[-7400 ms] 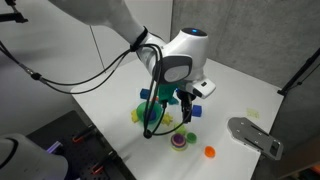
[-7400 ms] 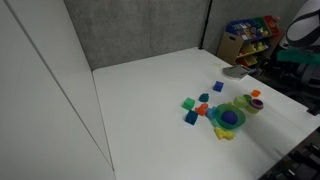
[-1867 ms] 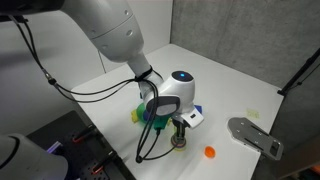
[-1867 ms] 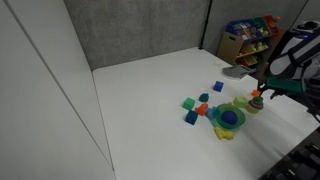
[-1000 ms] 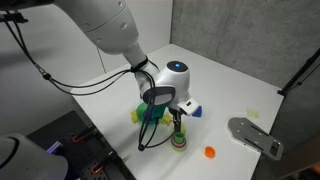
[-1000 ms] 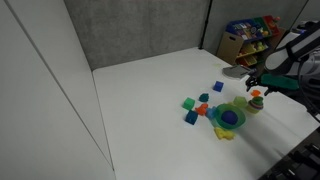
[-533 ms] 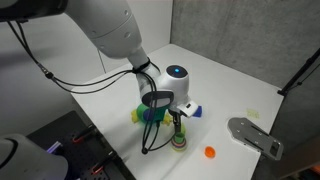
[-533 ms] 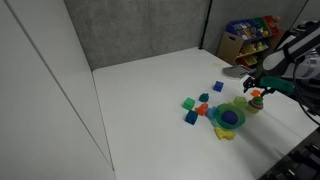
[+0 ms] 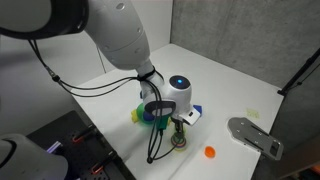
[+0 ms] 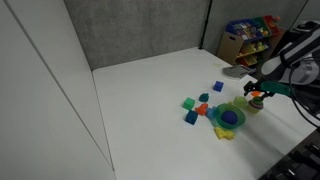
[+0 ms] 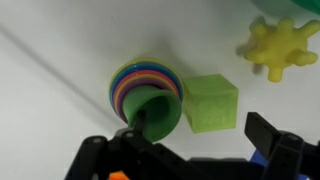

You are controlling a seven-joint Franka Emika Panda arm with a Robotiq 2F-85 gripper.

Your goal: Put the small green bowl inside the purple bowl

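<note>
In the wrist view the small green bowl (image 11: 160,115) lies tilted on its side over the near edge of the purple bowl. My gripper (image 11: 198,126) is low over them with its fingers wide apart. The left finger touches the green bowl, and the right finger stands past a green cube (image 11: 210,102). In both exterior views the gripper (image 9: 178,130) (image 10: 258,92) hangs right above the bowl stack (image 9: 178,143) (image 10: 255,101), which it partly hides.
A yellow star-shaped toy (image 11: 275,45) lies beyond the cube. A green-yellow dish with a blue piece (image 10: 228,118) and several coloured cubes (image 10: 192,106) lie close by. An orange disc (image 9: 210,152) and a grey flat object (image 9: 255,136) lie on the table. A toy shelf (image 10: 250,40) stands behind.
The gripper rose from the stack about a second ago and has come back down a little over it. The green bowl stays at the stack.
</note>
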